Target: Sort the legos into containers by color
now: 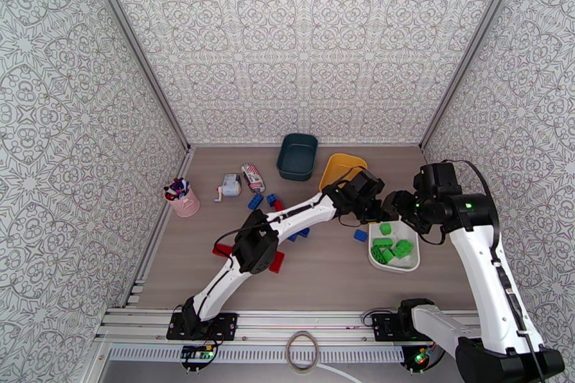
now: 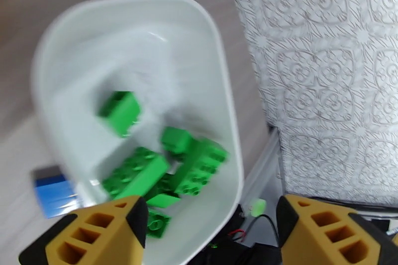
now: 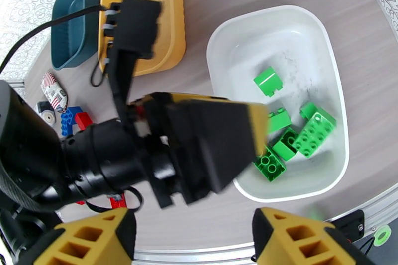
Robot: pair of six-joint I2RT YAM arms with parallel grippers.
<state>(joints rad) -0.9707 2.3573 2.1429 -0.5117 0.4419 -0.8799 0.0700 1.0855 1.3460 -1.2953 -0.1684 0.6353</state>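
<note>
Left claw: our left gripper (image 2: 211,207) hangs spread and empty over the white tray (image 2: 225,92).
Right claw: our right gripper (image 3: 194,217) is spread too, holding nothing.
Legos: green bricks (image 2: 149,174) lie in the tray; a blue brick (image 2: 52,195) sits just outside.
Advice: we should lift straight up first, since both grippers crowd the tray.

The far bin (image 1: 298,156) sits behind-left of the middle bin (image 1: 338,165); the tray (image 1: 395,267) lies nearer, to the right, with bricks (image 1: 402,248) in it. One loose brick (image 1: 360,235) lies just left of the tray.
</note>
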